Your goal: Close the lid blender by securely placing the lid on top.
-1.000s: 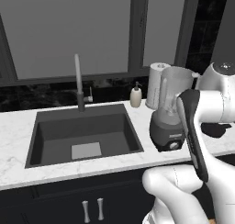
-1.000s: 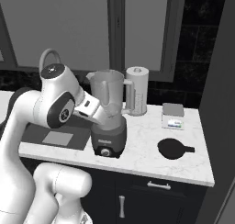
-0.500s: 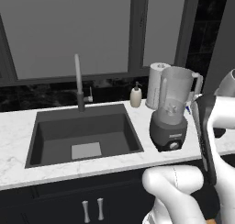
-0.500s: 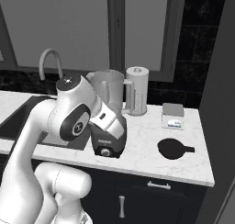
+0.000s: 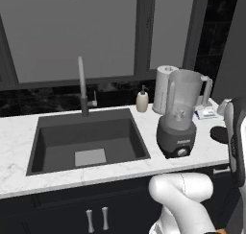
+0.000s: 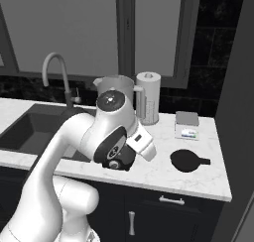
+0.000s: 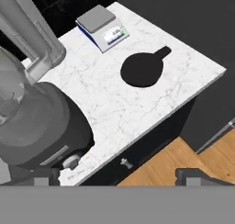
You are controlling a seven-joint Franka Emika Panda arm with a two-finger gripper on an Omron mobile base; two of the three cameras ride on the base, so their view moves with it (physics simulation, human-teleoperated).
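**A:** Where is the lid?

**B:** The lid (image 7: pixel 142 70) lies flat on the white marble tabletop (image 7: pixel 110 103), a black disc with a short tab sticking out toward 1 o'clock in the hand view. It sits at about 1 o'clock from the middle of that view, well apart from the blender (image 7: pixel 32 126), which fills the 9 o'clock side. In the right base view the lid (image 6: pixel 187 160) rests at 3 o'clock from the blender's base, near the front edge of the tabletop.

**A:** And the blender itself?

**B:** Upright, clear jar on a dark grey base, its rim open with nothing on top. In the left base view the blender (image 5: pixel 179 114) stands to the 3 o'clock side of the sink (image 5: pixel 86 142), with a paper towel roll (image 5: pixel 163 87) just behind it at 11 o'clock and a small soap bottle (image 5: pixel 142 100) farther toward 9 o'clock.

**A:** What about the claw?

**B:** Its two dark tips (image 7: pixel 117 176) rise at the bottom of the hand view, set far apart, so it is spread wide. Nothing is between them and they touch nothing; the lid is well beyond them, up toward 12 o'clock.

**A:** Anything else near the lid?

**B:** A small kitchen scale (image 7: pixel 102 28) sits on the tabletop at 11 o'clock from the lid, apart from it.
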